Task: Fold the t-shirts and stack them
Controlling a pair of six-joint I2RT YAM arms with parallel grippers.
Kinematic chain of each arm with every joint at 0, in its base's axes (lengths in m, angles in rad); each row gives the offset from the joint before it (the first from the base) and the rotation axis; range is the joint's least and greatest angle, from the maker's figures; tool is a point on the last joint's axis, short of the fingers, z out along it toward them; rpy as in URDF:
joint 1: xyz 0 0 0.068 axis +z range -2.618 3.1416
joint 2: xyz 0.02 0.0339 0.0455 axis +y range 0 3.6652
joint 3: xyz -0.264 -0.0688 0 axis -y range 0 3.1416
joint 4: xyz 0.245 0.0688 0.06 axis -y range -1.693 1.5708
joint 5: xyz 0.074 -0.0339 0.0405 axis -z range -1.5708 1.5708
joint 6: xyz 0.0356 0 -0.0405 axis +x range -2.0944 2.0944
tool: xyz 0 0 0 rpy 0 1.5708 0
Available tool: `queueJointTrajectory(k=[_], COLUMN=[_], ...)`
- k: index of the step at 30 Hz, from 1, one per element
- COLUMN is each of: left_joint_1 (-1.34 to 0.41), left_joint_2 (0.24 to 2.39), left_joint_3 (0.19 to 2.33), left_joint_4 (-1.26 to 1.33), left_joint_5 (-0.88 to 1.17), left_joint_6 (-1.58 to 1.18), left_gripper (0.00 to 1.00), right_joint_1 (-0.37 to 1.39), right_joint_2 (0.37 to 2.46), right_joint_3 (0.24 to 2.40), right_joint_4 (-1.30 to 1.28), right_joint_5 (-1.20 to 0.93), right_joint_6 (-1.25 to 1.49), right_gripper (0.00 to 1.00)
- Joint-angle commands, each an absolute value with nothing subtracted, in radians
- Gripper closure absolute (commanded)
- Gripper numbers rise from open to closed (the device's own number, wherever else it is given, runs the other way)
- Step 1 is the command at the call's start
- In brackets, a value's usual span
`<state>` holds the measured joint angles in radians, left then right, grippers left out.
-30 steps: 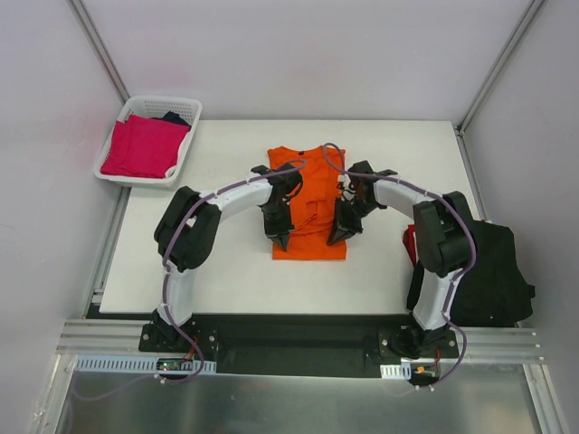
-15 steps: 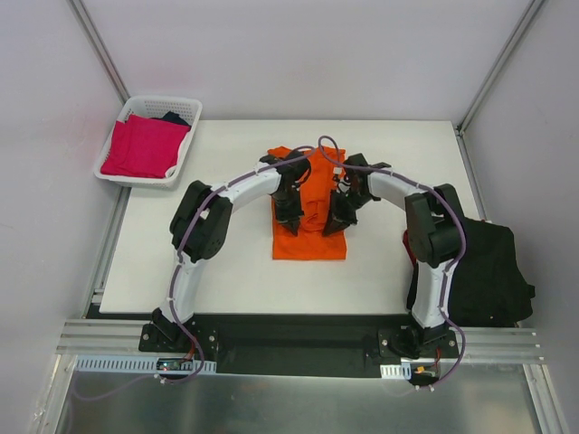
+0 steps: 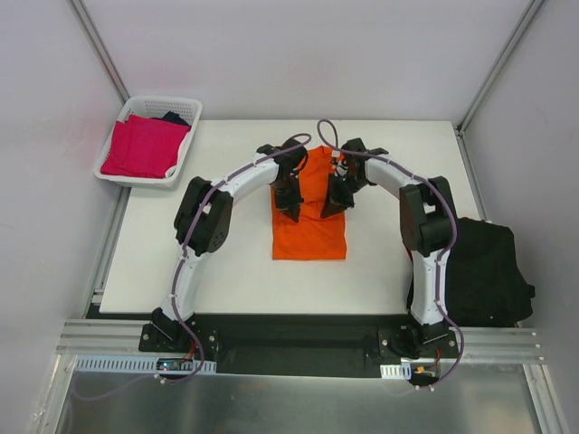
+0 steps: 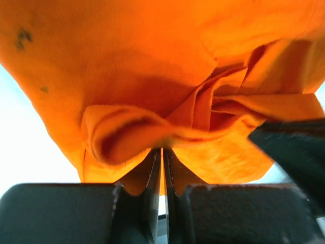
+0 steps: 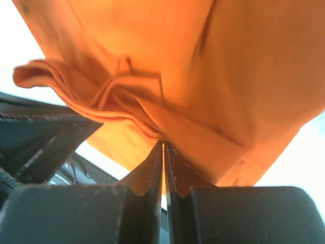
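While the near half of the orange t-shirt lies flat at the centre of the table, we see its far half bunched up, left gripper and right gripper each clamped tight on a fold.

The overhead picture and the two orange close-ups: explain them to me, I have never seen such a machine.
Two robot arms are bolted at the near edge of a table. The overhead view looks down from behind them; each close-up comes from a camera on one wrist. The left gripper and right gripper are both shut, each pinching a fold of the orange t-shirt that lies mid-table. A pink t-shirt sits in the white basket; black t-shirts lie at the table's right edge.
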<state>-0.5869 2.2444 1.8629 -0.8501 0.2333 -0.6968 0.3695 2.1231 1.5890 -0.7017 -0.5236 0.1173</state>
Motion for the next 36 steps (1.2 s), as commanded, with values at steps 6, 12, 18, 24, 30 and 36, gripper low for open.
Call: queueJointTrajectory(k=[6,12,18,24,30,36], left_joint_1=[-0.503,-0.443,-0.433,-0.442,-0.502,-0.506], left_joint_2=[2.322,2.353,2.254,2.142,2.062,2.033], left_joint_3=[1.966,2.013,2.065,2.077,1.976,1.888], left_joint_4=[-0.885,-0.890,-0.923,-0.940,-0.940,-0.951], left_joint_5=[0.222,0.215,0.169,0.202,0.167,0.117], left_joint_6=[-0.630,-0.629,-0.607,-0.670,-0.690,-0.658], left_gripper=[0.95,0.95,0.65,0.18,0.28,0.38], right_joint_1=[0.298,0.278,0.232,0.215,0.218,0.215], right_joint_2=[2.253,2.251,2.174,2.131,2.056,2.006], right_joint_3=[1.827,1.893,1.901,1.922,1.783,1.643], right_joint_4=[-0.755,-0.755,-0.758,-0.795,-0.762,-0.724], right_joint_5=[-0.495,-0.503,-0.526,-0.563,-0.617,-0.600], right_joint_6=[0.077,0.080,0.118,0.106,0.113,0.115], right_gripper=[0.93,0.92,0.70,0.69,0.84,0.89])
